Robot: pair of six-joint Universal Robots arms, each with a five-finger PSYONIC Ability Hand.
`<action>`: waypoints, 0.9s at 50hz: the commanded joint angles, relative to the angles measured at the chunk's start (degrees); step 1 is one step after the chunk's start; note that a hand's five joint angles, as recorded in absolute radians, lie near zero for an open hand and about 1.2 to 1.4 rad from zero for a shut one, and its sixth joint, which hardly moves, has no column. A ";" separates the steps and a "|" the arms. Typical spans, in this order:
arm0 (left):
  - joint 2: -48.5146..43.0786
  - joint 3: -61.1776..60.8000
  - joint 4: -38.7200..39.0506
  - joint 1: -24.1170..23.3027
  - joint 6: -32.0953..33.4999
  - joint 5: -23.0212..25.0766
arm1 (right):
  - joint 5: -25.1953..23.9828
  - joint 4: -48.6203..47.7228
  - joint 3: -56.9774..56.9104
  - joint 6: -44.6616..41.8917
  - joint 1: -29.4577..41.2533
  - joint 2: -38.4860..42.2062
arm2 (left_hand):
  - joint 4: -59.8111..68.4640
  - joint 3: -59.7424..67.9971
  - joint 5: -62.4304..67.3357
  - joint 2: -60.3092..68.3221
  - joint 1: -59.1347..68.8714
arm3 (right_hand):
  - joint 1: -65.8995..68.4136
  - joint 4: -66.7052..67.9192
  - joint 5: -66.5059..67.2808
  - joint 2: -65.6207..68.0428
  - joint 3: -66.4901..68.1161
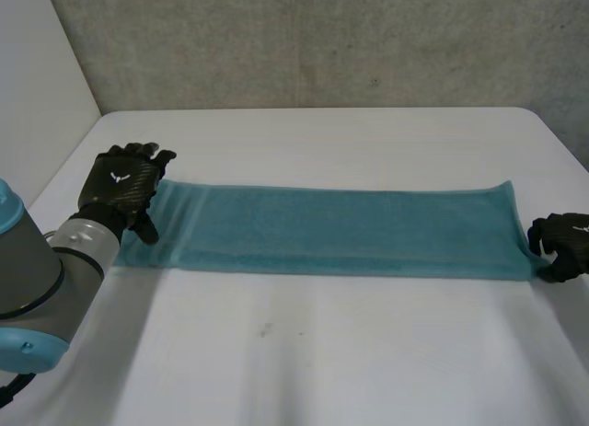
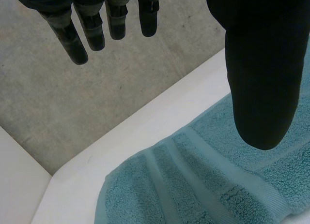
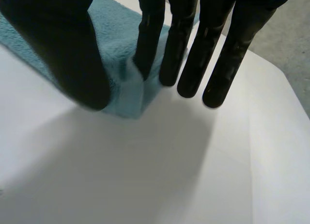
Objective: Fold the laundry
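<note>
A teal towel (image 1: 331, 228), folded into a long strip, lies across the white table (image 1: 304, 352) from side to side. My left hand (image 1: 120, 189) is at the towel's left end, open. Its straight fingers (image 2: 82, 35) reach past the towel's far edge and its thumb (image 2: 261, 64) hangs over the cloth (image 2: 193, 185). My right hand (image 1: 563, 242) is at the towel's right near corner with its fingers curled. There the thumb (image 3: 72, 54) and one finger (image 3: 147, 45) pinch the corner (image 3: 123, 91), which bunches up between them; the other fingers stand just beside the cloth.
The table's far edge (image 1: 313, 109) meets a grey wall (image 1: 322, 40). Bare tabletop lies in front of the towel and behind it. The table's right edge runs close to my right hand.
</note>
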 commanded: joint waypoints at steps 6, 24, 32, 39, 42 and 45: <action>0.00 -0.09 0.00 0.01 -0.01 0.00 | 7.55 -0.43 -4.31 1.94 -0.32 2.11 | 0.44 0.38 -1.46 0.55 0.01 | 34.21 25.91 27.70 25.26 25.19; 0.00 0.09 0.00 0.10 0.08 0.00 | 11.96 5.72 -13.71 3.70 -11.22 1.76 | 0.44 0.38 -1.46 0.55 0.01 | 34.21 25.91 27.70 25.26 25.19; 0.00 0.62 0.00 0.19 0.08 -0.09 | 12.05 7.75 -19.51 9.86 2.14 -2.46 | 0.44 0.38 -1.46 0.55 0.01 | 34.21 25.91 27.70 25.26 25.19; 0.70 0.71 0.44 0.54 -0.01 -0.18 | 12.57 7.40 -28.72 16.18 23.62 -3.35 | 0.44 0.38 -1.46 0.55 0.01 | 34.21 25.91 27.70 25.26 25.19; 1.32 0.71 0.96 0.80 -0.01 -0.18 | 13.10 7.22 -33.81 16.45 33.64 -0.90 | 0.44 0.38 -1.46 0.55 0.01 | 34.21 25.91 27.70 25.26 25.19; 1.93 0.71 1.31 1.06 -0.01 -0.26 | 13.89 7.04 -39.78 16.27 43.14 4.28 | 0.44 0.38 -1.46 0.55 0.01 | 34.21 25.91 27.70 25.26 25.19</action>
